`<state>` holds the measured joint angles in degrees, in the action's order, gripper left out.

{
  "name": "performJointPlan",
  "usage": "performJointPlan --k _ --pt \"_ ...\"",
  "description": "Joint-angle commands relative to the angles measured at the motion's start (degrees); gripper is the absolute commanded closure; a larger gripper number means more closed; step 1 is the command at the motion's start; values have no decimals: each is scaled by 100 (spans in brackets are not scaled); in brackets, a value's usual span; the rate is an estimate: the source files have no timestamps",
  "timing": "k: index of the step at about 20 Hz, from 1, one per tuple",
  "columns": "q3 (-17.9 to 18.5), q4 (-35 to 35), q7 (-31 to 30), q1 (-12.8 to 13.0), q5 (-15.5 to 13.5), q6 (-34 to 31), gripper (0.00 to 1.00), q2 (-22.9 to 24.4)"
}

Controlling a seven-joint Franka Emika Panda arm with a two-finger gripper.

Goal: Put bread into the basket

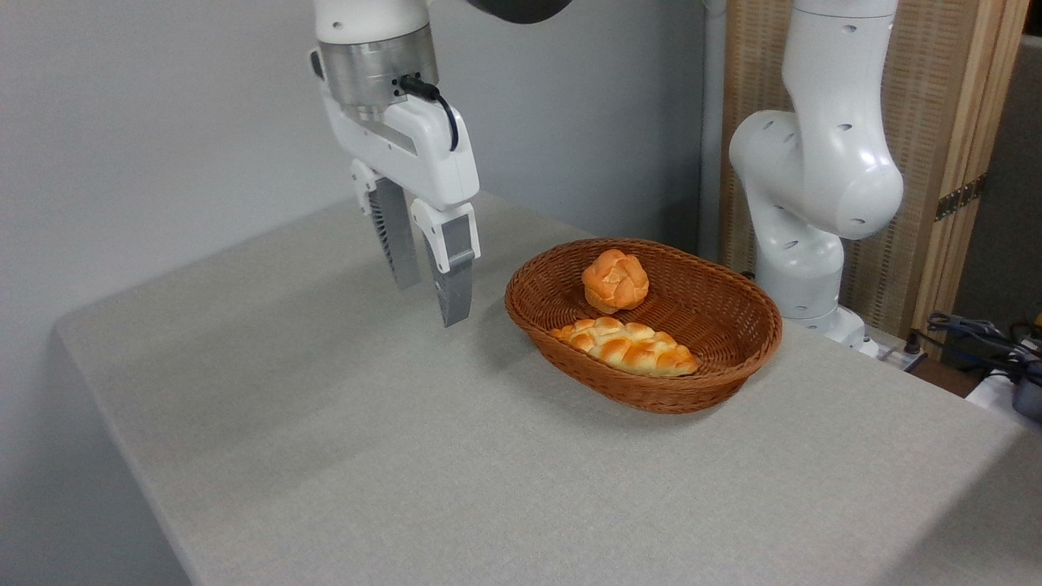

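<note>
I am holding my hand (430, 283) empty, fingers fully open, left of the reddish-brown oval wicker basket (737, 370), where the pale golden braided loaf (625, 345) is lying, so nothing seems left.

No readable text in view

No lettering, label, brand mark, number or sign can be made out on any surface here.
</note>
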<state>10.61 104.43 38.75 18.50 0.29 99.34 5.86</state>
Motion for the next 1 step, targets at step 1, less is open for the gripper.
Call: performJointPlan --k 1 --pt "29 -142 -281 14 42 15 0 -94"
